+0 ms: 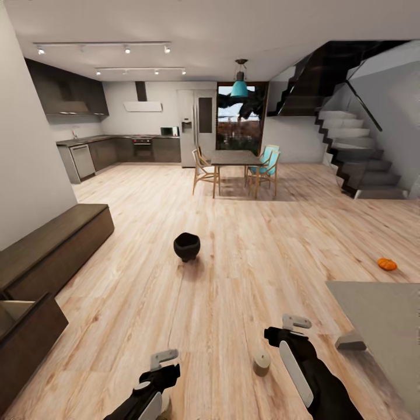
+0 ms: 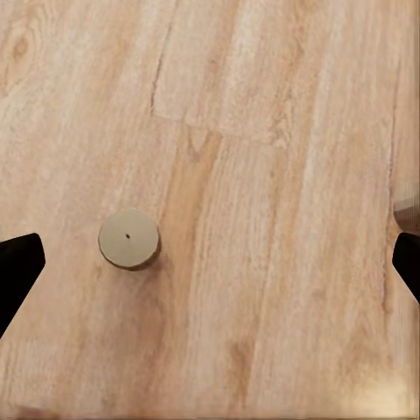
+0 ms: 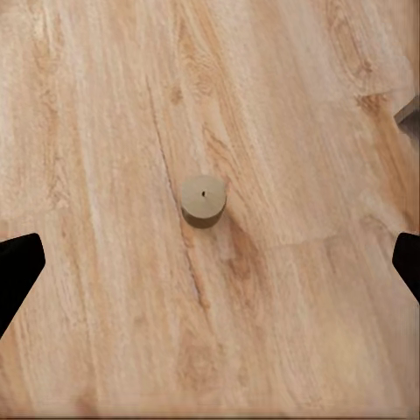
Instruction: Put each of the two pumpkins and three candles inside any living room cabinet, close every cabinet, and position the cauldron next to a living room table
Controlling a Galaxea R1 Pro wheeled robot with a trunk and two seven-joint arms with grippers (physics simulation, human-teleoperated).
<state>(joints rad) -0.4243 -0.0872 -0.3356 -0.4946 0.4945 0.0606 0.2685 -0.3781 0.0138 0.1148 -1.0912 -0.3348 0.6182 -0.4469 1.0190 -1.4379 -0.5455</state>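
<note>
A black cauldron [image 1: 186, 247] stands on the wood floor mid-room. An orange pumpkin [image 1: 387, 264] lies on the floor at the right, beyond the grey table [image 1: 379, 315]. A beige candle [image 1: 261, 363] stands upright on the floor between my arms; in the right wrist view that candle [image 3: 203, 199] sits below my open right gripper [image 3: 210, 267] [image 1: 284, 328]. A second candle [image 2: 129, 238] stands under my open left gripper [image 2: 210, 267] [image 1: 166, 364]. The dark brown cabinet [image 1: 55, 242] runs along the left wall, its nearest drawer [image 1: 16, 310] pulled open with pale wood inside.
A dining table [image 1: 235, 157] with chairs stands at the back centre, a kitchen [image 1: 116, 149] at the back left, and stairs [image 1: 361, 157] at the back right. Open floor lies between the cabinet and the grey table.
</note>
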